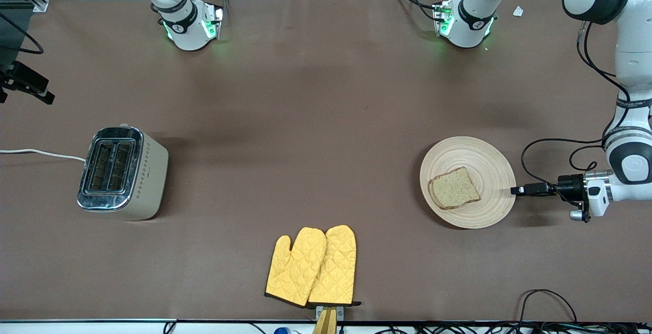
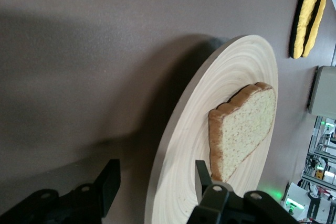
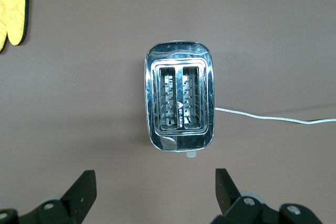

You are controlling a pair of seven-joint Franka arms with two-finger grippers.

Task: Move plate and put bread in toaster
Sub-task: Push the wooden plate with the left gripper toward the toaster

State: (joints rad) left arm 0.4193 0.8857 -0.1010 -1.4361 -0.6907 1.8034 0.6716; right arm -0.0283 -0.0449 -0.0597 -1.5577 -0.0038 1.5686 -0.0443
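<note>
Nearest the front camera we see two yellow quilted oven mitts (image 1: 311, 266), side by side at the table's (image 1: 316, 94) front edge, touching no task item. Farther back, toward the left arm's end, sits the wooden plate (image 1: 489, 163) w/ the bread slice (image 1: 454, 188) lying flat on it, off-center toward the mitts. The left gripper (image 1: 515, 190) is low at the plate's rim, on the side away from the toaster; its fingers (image 2: 107, 184) are spread, one above the rim & one below, not closed on it. The toaster (image 1: 122, 172) stands toward the right arm's end, both slots up & bare, white cord (image 1: 41, 154) running off the table edge. The right gripper (image 3: 152, 195) hangs over the toaster, fingers wide. Broad bare tabletop lies between plate & toaster. No brand text we can read; only small dot marks on the toaster's side.
</note>
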